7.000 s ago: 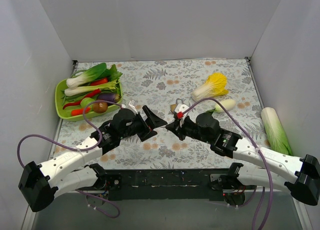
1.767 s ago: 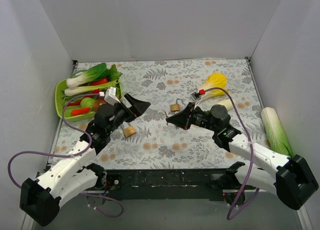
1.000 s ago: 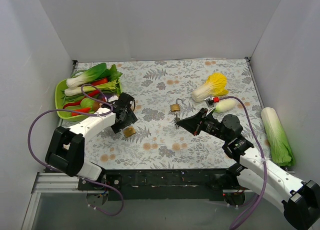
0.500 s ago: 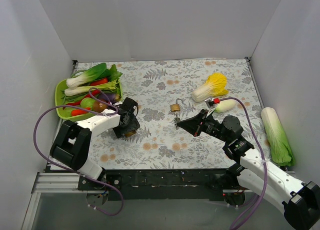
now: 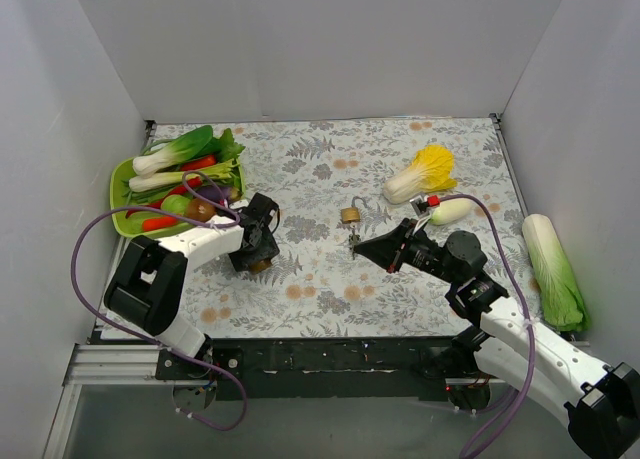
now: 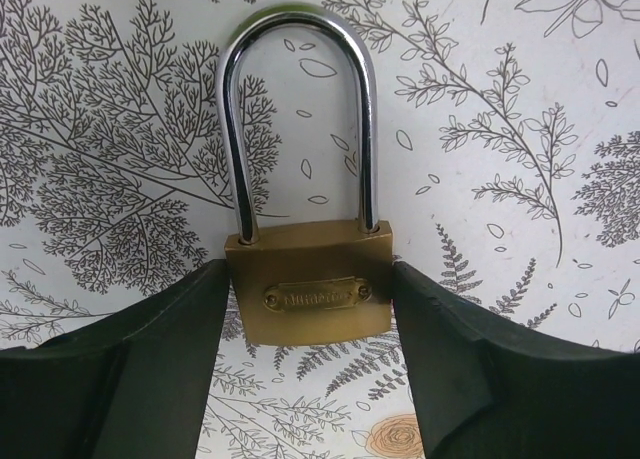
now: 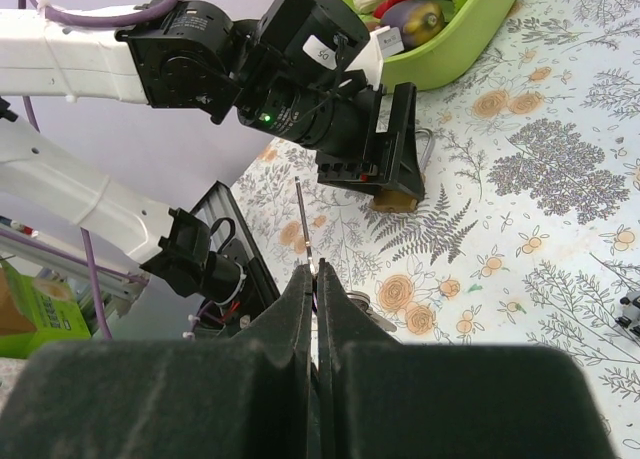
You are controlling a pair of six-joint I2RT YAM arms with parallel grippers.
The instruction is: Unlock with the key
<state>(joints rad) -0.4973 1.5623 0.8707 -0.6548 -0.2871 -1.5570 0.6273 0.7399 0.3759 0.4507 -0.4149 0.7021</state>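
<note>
the green tray point(image 5: 117, 195) sits at the far left of the bench point(image 5: 320, 169), against the wall. it holds toy vegetables piled together: long leafy greens point(image 5: 178, 145) on the far side, red peppers point(image 5: 198, 163) among them, a purple aubergine point(image 5: 216, 191) and a couple of small round pieces at the near rim.

just right of the tray, my left hand point(image 5: 256, 259) is down over the brass padlock point(image 6: 310, 295). that padlock lies flat on the bench with its steel shackle pointing away from me, and my fingers point(image 6: 150, 359) press against the two sides of its brass body, so i hold it at a middling width.

the second padlock point(image 5: 350, 215) lies near the middle of the bench, with a bunch of keys at its near side.

my right hand point(image 5: 362, 247) points left, with its tip just on the near side of that second padlock. it is pinched fully closed on the key point(image 7: 303, 221), whose thin metal blade sticks out past my fingertips. the key is well apart from my left hand and the padlock it holds. i cannot tell whether it touches the bench.

further right lie a yellow-leafed cabbage point(image 5: 425, 173), a small pale vegetable point(image 5: 451, 210) and, against the right wall, a long green cabbage point(image 5: 549, 262).
</note>
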